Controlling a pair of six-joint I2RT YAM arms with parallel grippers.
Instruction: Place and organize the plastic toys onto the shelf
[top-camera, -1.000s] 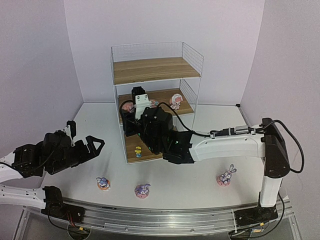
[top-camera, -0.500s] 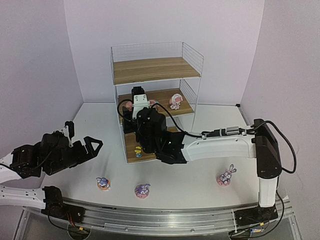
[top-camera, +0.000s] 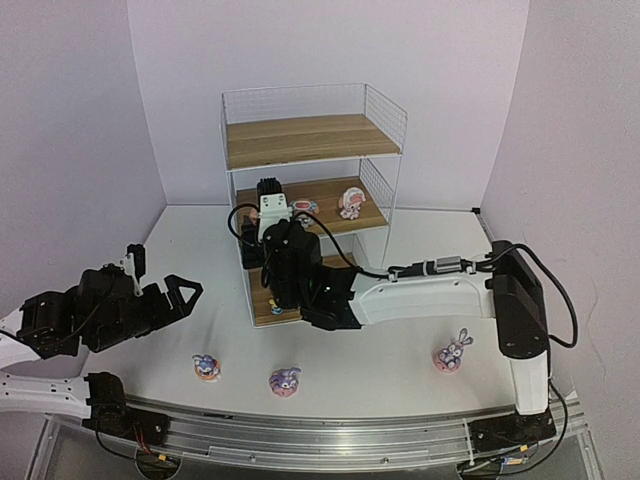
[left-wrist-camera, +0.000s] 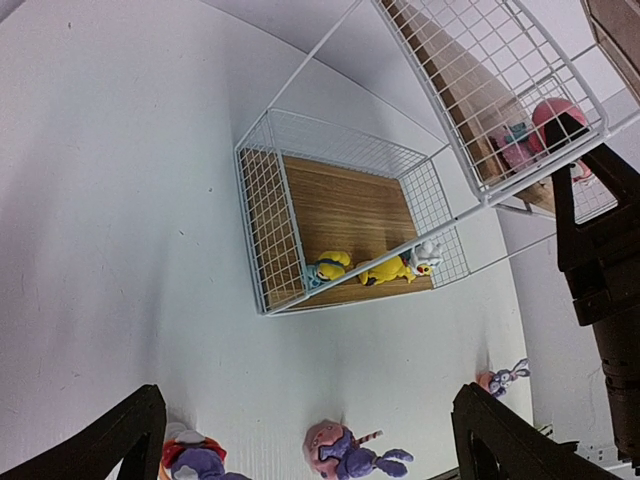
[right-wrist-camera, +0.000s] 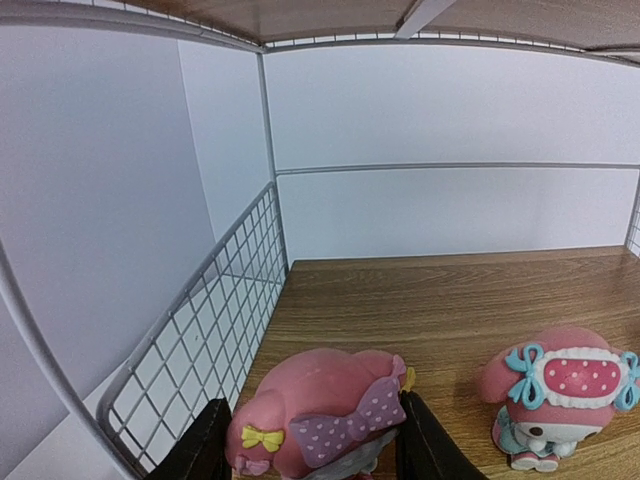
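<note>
Left gripper: left of shelf, above table, fingers spread wide, empty.
Two purple bunnies: on table, in front of shelf, toward its left.
Two yellowish toys and a white one: in row on shelf's bottom board, at one edge.
Right gripper: inside shelf's middle tier, left end, fingers clamped on pink toy. Cannot tell whether it touches board.
Second pink toy: upright on middle board, just right of held one.
Third pink toy: middle board, right end.
Third bunny: on table, front-right of shelf, well apart from it.
</note>
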